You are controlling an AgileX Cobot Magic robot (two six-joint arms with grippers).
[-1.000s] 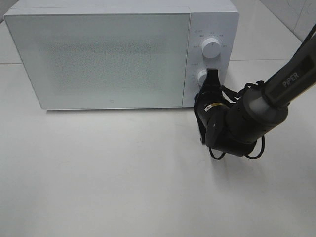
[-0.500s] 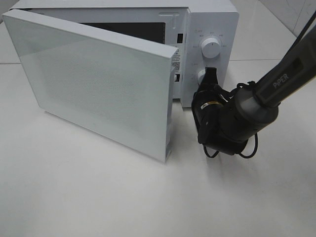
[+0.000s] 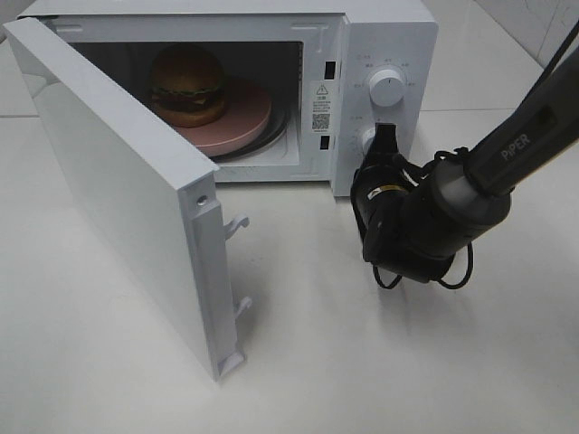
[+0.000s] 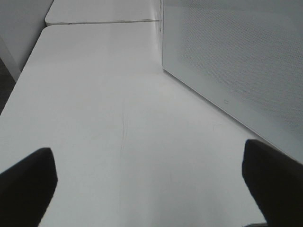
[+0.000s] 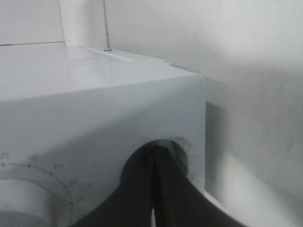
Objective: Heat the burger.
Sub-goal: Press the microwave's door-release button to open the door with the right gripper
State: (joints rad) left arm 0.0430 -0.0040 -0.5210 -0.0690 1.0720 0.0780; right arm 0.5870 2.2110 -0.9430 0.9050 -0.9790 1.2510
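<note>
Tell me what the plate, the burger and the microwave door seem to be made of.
The plate looks like matte pink plastic or ceramic: even colour, thick rounded rim. The burger has an evenly glossy bun, possibly a plastic replica. The microwave door seems white moulded plastic along its edge, with hooked latches; its outer face shows a fine dotted screen.

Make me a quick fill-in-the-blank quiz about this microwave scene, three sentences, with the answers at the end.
1. The door of the microwave is swung ____.
2. The burger sits inside on a round ____ plate.
3. The right gripper has its closed tips at the control panel, just ____ the top knob.

Missing words: open; pink; below
</note>
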